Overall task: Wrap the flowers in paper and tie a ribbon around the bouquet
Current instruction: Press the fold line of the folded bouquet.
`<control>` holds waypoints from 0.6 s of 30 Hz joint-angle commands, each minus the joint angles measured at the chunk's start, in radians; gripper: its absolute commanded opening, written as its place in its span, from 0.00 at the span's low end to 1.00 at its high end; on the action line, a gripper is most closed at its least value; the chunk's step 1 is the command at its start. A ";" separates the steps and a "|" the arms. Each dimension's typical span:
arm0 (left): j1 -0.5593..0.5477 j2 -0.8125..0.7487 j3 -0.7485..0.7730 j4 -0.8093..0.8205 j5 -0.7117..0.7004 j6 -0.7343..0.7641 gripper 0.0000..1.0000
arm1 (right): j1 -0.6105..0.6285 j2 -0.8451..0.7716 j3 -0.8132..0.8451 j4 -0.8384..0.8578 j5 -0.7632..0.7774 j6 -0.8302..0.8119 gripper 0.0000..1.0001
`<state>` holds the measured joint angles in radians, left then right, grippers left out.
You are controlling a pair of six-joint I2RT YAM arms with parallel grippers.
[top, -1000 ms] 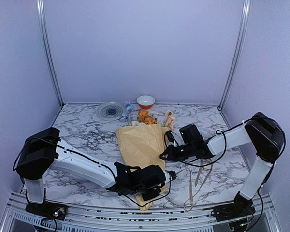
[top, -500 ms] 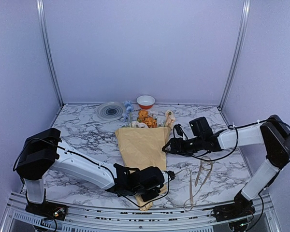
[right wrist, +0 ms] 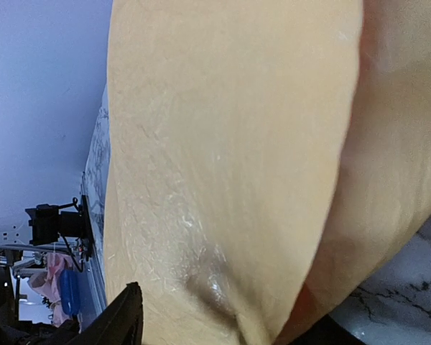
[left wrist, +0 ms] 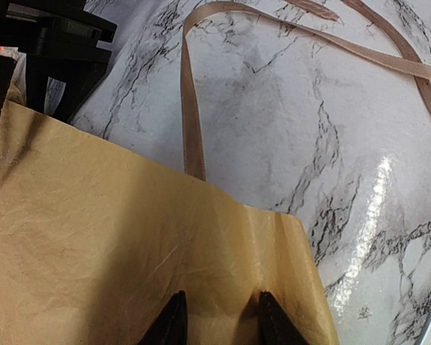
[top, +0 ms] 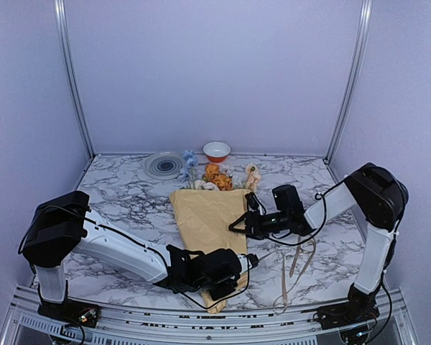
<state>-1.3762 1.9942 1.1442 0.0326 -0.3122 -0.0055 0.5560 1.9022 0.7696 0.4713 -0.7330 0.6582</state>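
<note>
The bouquet [top: 207, 215] lies on the marble table as a tan-yellow paper cone, its narrow end toward me. Blue, orange and cream flowers [top: 214, 175] show at its far wide end. My left gripper [top: 221, 276] is shut on the cone's narrow end; in the left wrist view the paper [left wrist: 129, 251] bulges between the two black fingertips [left wrist: 174, 322]. My right gripper [top: 238, 224] is at the cone's right edge, jaws apart, with the folded paper [right wrist: 230, 144] between them. The beige ribbon [top: 296, 260] lies loose to the right, one end running under the paper [left wrist: 191, 122].
A grey ringed plate [top: 165, 164] and a small orange-and-white bowl [top: 216, 150] stand at the back by the wall. Side walls with metal posts close in the table. Black cables trail from both arms near the bouquet.
My right gripper opened, drew back to the right, then came back to the cone's right edge with its jaws narrowing. The left gripper has kept its hold.
</note>
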 commanded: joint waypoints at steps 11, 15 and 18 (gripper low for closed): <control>0.000 0.013 -0.060 -0.116 -0.003 0.007 0.33 | 0.028 0.102 -0.029 0.219 -0.056 0.205 0.00; 0.002 -0.041 -0.051 -0.090 -0.005 0.021 0.36 | 0.027 0.079 -0.022 0.181 -0.028 0.200 0.00; 0.002 -0.087 -0.010 -0.048 -0.061 0.071 0.44 | 0.027 0.068 0.025 0.080 -0.012 0.170 0.00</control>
<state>-1.3762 1.9667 1.1210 0.0319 -0.3218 0.0101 0.5758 1.9972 0.7490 0.6430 -0.7753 0.8455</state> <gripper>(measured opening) 0.414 0.007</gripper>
